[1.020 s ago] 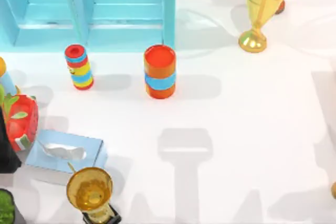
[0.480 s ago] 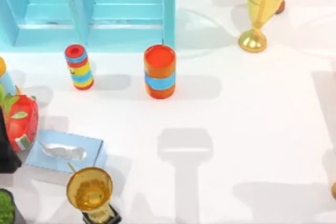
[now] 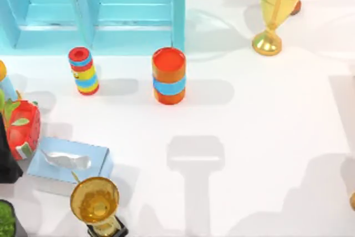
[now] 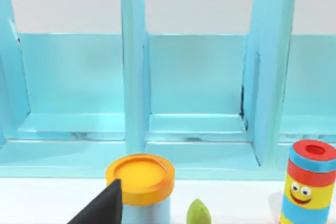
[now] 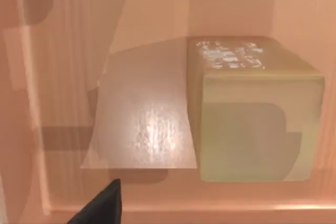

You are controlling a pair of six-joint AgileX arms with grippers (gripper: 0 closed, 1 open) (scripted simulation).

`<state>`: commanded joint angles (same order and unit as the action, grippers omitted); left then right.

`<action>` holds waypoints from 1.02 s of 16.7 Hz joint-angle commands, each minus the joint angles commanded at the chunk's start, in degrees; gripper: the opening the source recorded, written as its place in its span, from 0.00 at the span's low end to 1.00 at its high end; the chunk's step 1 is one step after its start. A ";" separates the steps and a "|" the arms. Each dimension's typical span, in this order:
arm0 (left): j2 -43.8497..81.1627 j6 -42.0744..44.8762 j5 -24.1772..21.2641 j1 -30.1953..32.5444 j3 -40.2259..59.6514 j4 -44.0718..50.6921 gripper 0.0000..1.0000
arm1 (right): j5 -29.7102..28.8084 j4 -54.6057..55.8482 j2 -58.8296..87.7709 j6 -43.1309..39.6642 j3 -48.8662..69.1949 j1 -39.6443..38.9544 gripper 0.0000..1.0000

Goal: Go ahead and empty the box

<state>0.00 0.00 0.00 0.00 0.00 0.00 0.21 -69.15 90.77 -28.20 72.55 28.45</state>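
The right wrist view looks down into the box (image 5: 68, 51), which has pinkish-brown walls and floor. A pale olive block (image 5: 252, 114) with faint white print on top sits inside, against one wall. Beside it on the floor lies a lighter glossy flat patch (image 5: 142, 124); I cannot tell whether it is a sheet or a patch of light. A dark part of my right gripper (image 5: 102, 205) pokes in over the box's near wall. A dark part of my left gripper (image 4: 102, 205) hangs by an orange-lidded can (image 4: 139, 179) in front of the blue shelf (image 4: 199, 82).
On the table stand a blue shelf (image 3: 100, 9) at the back left, an orange can with a blue band (image 3: 168, 76), a striped tube (image 3: 83, 70), a gold trophy (image 3: 274, 9), a gold cup (image 3: 94, 201), a blue tissue box (image 3: 69, 162) and a red pouch (image 3: 22, 129).
The arm shadow at the table's front right has slid and spread toward the right edge. The objects on the table have not moved.
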 joint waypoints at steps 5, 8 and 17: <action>0.00 0.00 0.00 0.00 0.00 0.00 1.00 | 0.01 -2.09 2.69 -0.86 2.10 0.87 1.00; 0.00 0.00 0.00 0.00 0.00 0.00 1.00 | 0.00 -1.77 2.58 -0.78 1.76 0.61 1.00; 0.00 0.00 0.00 0.00 0.00 0.00 1.00 | 0.00 18.53 8.11 -0.46 -12.59 0.57 1.00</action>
<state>0.00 0.00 0.00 0.00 0.00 0.00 0.21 -50.62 98.89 -28.66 59.96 29.02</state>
